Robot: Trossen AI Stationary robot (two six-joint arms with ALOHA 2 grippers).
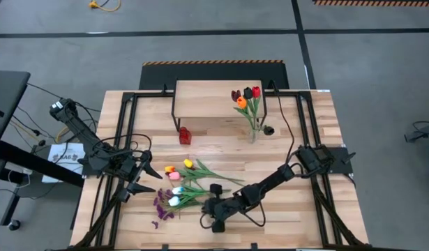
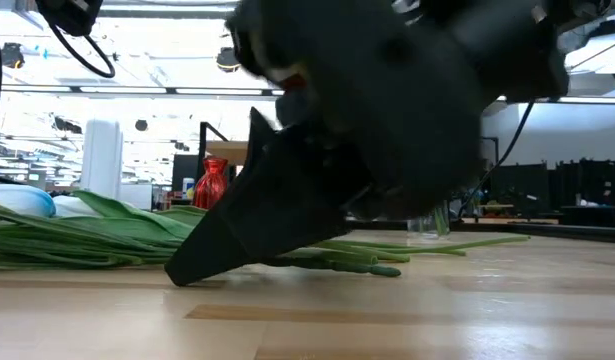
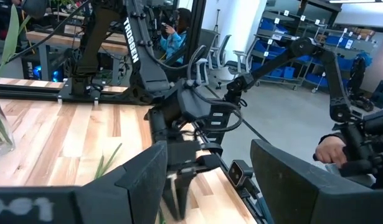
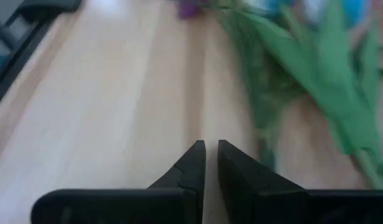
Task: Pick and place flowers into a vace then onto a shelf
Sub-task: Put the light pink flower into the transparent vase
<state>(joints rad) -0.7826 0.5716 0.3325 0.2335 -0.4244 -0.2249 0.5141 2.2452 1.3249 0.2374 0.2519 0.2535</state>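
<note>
A bunch of tulips and purple sprigs (image 1: 185, 184) lies flat on the table, blossoms toward the left edge, stems (image 2: 87, 238) toward the right. My right gripper (image 1: 207, 207) is low over the table at the near side of the stem ends. Its fingers (image 4: 211, 155) are shut and hold nothing, and the green leaves (image 4: 303, 81) lie just beside them. My left gripper (image 1: 147, 178) hovers open to the left of the blossoms. A clear vase (image 1: 253, 134) holding red, orange and dark tulips stands on the table in front of the shelf (image 1: 217, 97).
A small red vase (image 1: 185, 134) stands on the table before the shelf's left part. Black frame rails (image 1: 123, 139) run along both table sides. The near table strip (image 1: 270, 230) is bare wood. A person's hand (image 3: 331, 149) shows beyond the table in the left wrist view.
</note>
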